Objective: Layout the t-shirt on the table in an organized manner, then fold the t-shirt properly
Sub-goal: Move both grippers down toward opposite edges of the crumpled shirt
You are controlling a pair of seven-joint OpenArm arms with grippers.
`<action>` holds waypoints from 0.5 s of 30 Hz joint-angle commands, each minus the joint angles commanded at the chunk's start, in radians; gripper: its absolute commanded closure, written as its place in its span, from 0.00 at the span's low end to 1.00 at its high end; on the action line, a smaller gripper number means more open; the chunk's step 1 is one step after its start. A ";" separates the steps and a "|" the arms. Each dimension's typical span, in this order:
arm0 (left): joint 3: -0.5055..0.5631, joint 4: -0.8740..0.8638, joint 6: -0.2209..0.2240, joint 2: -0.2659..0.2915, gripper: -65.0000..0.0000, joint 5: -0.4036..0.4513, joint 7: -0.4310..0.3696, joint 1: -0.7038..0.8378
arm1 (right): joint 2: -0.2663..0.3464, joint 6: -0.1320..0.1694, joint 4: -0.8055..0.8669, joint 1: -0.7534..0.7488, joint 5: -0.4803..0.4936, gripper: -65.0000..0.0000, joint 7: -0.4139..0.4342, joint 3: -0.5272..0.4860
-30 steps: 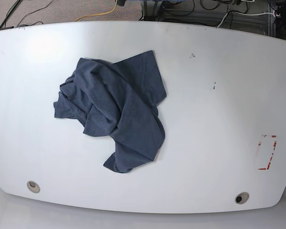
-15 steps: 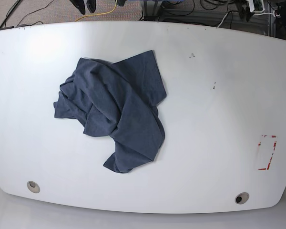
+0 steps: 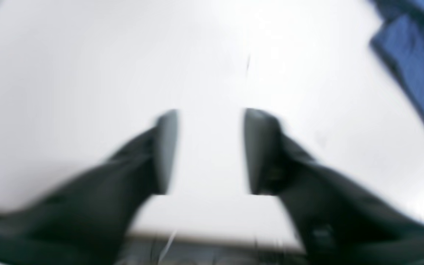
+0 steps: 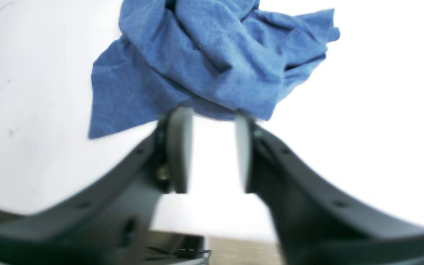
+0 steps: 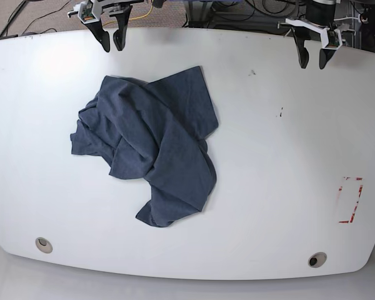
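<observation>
**T-shirt crumpled left of centre, both tools at the far edge**

T-shirt (image 5: 151, 150) lies bunched in a heap on the tabletop (image 5: 275, 156), left of centre in the base view, with folds running across it and one lobe reaching toward the lower middle. The right tool (image 5: 111, 42) hangs at the upper left of that frame, just above the shirt's top edge and apart from it; its fingers stand released with a gap between them, nothing held. In the right wrist view the shirt (image 4: 212, 59) fills the upper middle, just beyond the right tool (image 4: 210, 147). The left tool (image 5: 312, 59) hangs at the upper right, well apart from the shirt, also released and empty; its own view is blurred, with the left tool (image 3: 210, 151) over bare white surface and the shirt (image 3: 418, 62) at the upper right corner.

Bare tabletop spreads widely right of the shirt. A red-taped rectangle (image 5: 350, 200) sits at the right edge, two grey grommets (image 5: 44, 244) near the bottom edge, and cables (image 5: 137, 15) beyond the top edge.
</observation>
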 joint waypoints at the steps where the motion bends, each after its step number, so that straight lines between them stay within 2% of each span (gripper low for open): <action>1: 0.015 -0.002 -0.009 0.000 0.42 0.000 0.000 -0.009 | -0.002 0.000 -0.002 0.011 0.000 0.46 -0.014 0.000; 3: 0.048 -0.003 -0.025 -0.020 0.43 0.002 0.000 -0.034 | -0.005 0.000 -0.002 0.035 0.000 0.37 -0.031 0.000; 5: 0.087 -0.005 -0.031 -0.048 0.43 0.002 0.000 -0.052 | -0.008 0.000 -0.002 0.052 0.000 0.33 -0.041 -0.005; 8: 0.164 -0.006 -0.032 -0.094 0.43 0.002 0.009 -0.081 | -0.029 0.000 0.002 0.071 0.000 0.33 -0.055 -0.006; 12: 0.290 -0.005 -0.032 -0.160 0.45 0.002 0.084 -0.137 | -0.057 0.000 0.009 0.089 0.000 0.33 -0.083 0.002; 15: 0.347 -0.005 -0.032 -0.184 0.49 0.002 0.124 -0.178 | -0.057 0.000 0.012 0.092 0.000 0.33 -0.097 0.000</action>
